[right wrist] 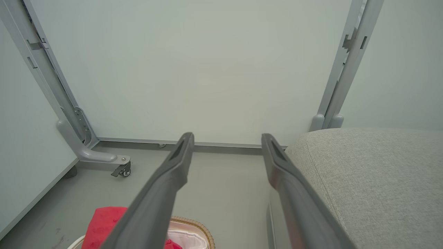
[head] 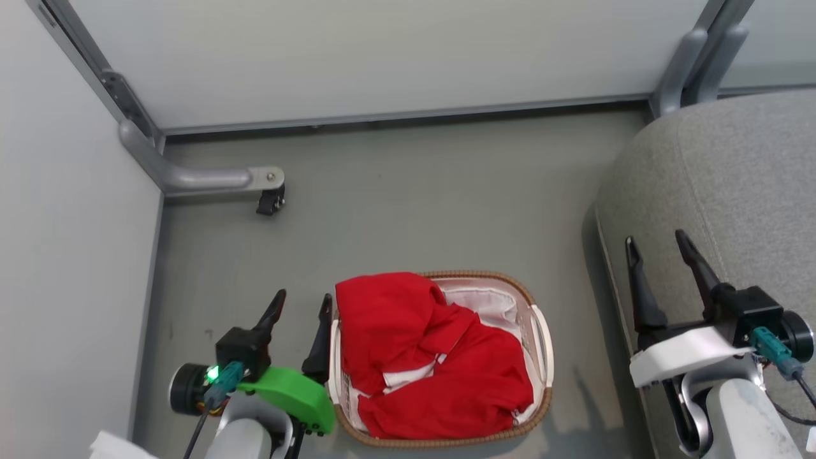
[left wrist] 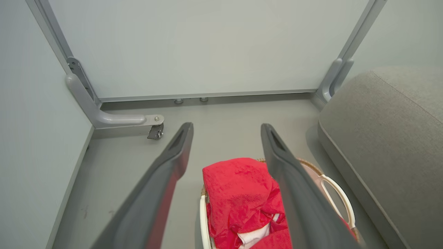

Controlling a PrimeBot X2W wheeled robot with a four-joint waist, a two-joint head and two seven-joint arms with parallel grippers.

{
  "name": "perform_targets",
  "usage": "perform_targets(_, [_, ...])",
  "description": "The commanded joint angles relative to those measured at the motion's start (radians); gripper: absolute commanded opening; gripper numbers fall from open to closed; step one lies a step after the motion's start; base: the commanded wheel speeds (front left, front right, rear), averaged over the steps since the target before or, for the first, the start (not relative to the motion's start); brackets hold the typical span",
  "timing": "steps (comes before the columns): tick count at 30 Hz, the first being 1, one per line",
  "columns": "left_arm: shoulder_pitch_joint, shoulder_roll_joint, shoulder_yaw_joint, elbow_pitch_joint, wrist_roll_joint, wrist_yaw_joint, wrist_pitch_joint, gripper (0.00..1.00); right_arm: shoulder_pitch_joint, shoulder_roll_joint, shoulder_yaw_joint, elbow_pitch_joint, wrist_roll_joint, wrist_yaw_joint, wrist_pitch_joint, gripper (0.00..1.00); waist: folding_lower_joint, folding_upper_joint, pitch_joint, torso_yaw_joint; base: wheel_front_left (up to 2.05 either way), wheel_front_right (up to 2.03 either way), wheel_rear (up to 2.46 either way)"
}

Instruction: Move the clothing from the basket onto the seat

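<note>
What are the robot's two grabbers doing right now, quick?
Left gripper: jaws open, holding nothing.
Right gripper: jaws open, holding nothing.

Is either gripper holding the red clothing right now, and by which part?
Nothing is held. The left gripper and right gripper are both open and empty; the clothing lies in the basket.

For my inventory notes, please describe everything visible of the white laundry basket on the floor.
The oval white plastic laundry basket with a brown woven rim stands upright on the grey floor, apart from the grey fabric sofa. It has white side handles and a thin white liner. Bright red clothing fills most of it and drapes over its far-left rim. The open left tool hangs beside its left wall; contact is unclear.
</note>
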State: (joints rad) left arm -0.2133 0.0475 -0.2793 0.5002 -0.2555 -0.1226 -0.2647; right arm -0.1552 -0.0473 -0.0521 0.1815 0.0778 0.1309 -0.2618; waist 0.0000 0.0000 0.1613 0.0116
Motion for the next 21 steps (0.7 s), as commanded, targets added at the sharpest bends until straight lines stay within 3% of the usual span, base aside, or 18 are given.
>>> perform_targets(1, [-0.035,0.005,-0.016,0.021,0.004,-0.003,0.0,1.0,-0.023,-0.006,-0.006,-0.006,-0.007,0.0,-0.005,1.0,0.0,0.0,0.076,-0.014,0.0,0.0,0.0])
perform_targets(9, [-0.188,0.005,-0.187,0.177,-0.003,-0.009,0.0,1.0,-0.115,-0.006,-0.038,-0.031,-0.008,0.0,-0.005,1.0,0.0,0.0,0.224,-0.037,0.0,0.0,0.0])
perform_targets(11, [-0.241,0.006,-0.284,0.243,-0.029,-0.01,0.0,1.0,-0.146,-0.005,-0.051,-0.043,-0.008,0.0,-0.005,1.0,0.0,0.0,0.279,-0.046,0.0,0.0,0.0])
perform_targets(21, [-0.399,0.006,-0.594,0.389,-0.113,-0.009,0.0,1.0,-0.233,-0.005,-0.052,-0.074,0.003,0.0,-0.005,1.0,0.0,0.0,0.429,-0.083,0.0,0.0,0.0])
